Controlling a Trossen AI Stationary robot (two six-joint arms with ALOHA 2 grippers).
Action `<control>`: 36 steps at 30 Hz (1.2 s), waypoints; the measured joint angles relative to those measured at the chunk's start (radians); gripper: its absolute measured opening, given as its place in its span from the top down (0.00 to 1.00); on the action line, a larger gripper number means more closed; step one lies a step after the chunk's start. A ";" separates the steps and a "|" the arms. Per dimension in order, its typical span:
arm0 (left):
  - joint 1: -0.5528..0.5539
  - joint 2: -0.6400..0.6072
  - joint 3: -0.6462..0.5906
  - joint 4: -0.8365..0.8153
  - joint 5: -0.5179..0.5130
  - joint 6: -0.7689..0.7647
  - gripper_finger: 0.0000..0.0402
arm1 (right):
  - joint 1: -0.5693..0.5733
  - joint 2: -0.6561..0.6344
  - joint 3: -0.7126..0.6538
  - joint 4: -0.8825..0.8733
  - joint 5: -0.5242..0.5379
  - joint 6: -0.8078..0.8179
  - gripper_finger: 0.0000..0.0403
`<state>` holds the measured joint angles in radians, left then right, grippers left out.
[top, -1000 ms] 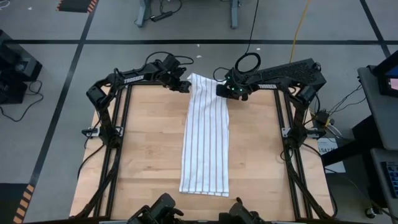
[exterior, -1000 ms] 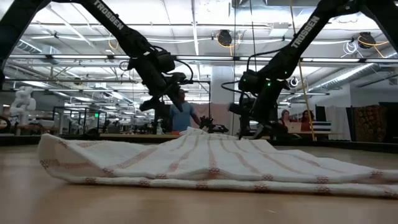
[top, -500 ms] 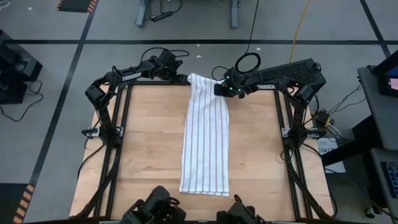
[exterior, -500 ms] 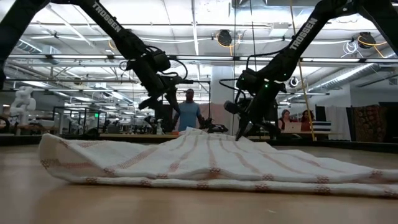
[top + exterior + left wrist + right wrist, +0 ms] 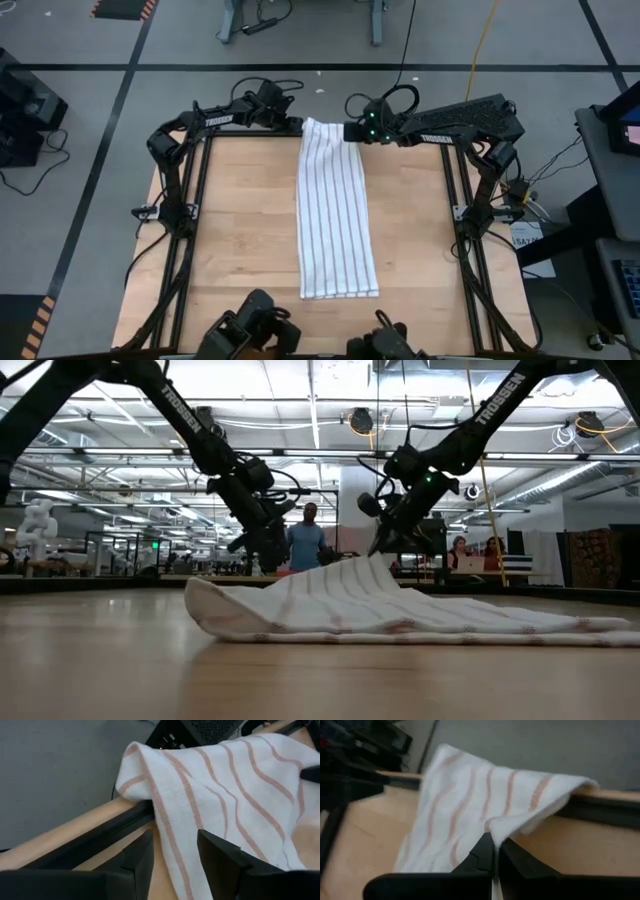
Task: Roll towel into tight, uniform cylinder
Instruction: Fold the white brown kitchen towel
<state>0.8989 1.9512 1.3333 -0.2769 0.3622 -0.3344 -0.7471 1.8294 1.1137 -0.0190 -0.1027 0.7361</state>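
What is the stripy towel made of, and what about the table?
The towel looks like soft woven cloth, probably cotton: a matte, fuzzy weave shows in the left wrist view, and it drapes limply over the table edge. The table looks like pale wood with a smooth finish: faint plank lines and grain show from above.

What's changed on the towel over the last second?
The right gripper has shut on the towel's far right corner and pulled it back, dragging the towel toward the table's far edge; its near end has slid up. The left gripper moved in at the far left corner, fingers still apart. The towel is still unrolled.
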 joint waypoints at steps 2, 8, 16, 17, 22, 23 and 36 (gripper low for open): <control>-0.005 0.001 0.000 -0.002 0.000 0.001 0.63 | 0.003 0.000 0.000 -0.024 0.009 -0.001 0.99; -0.008 0.004 0.000 -0.012 -0.002 -0.028 0.63 | 0.005 -0.008 0.000 0.010 0.014 -0.051 0.99; -0.007 0.072 0.000 -0.019 0.105 -0.132 0.62 | 0.019 -0.050 0.000 0.060 0.000 -0.096 0.99; -0.013 0.081 0.000 -0.018 0.107 -0.130 0.62 | 0.019 -0.050 0.000 0.060 -0.001 -0.097 0.99; -0.042 0.102 0.000 0.021 0.108 -0.106 0.59 | 0.018 -0.051 0.000 0.043 -0.004 -0.097 0.99; -0.046 0.102 0.000 0.026 0.098 -0.106 0.60 | 0.018 -0.051 0.000 0.044 -0.004 -0.098 0.99; -0.051 0.087 0.000 0.001 0.003 -0.160 0.97 | 0.018 -0.051 0.000 0.043 -0.040 -0.104 0.99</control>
<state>0.8479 2.0380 1.3334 -0.2756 0.3654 -0.4940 -0.7292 1.7782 1.1133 0.0237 -0.1430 0.6320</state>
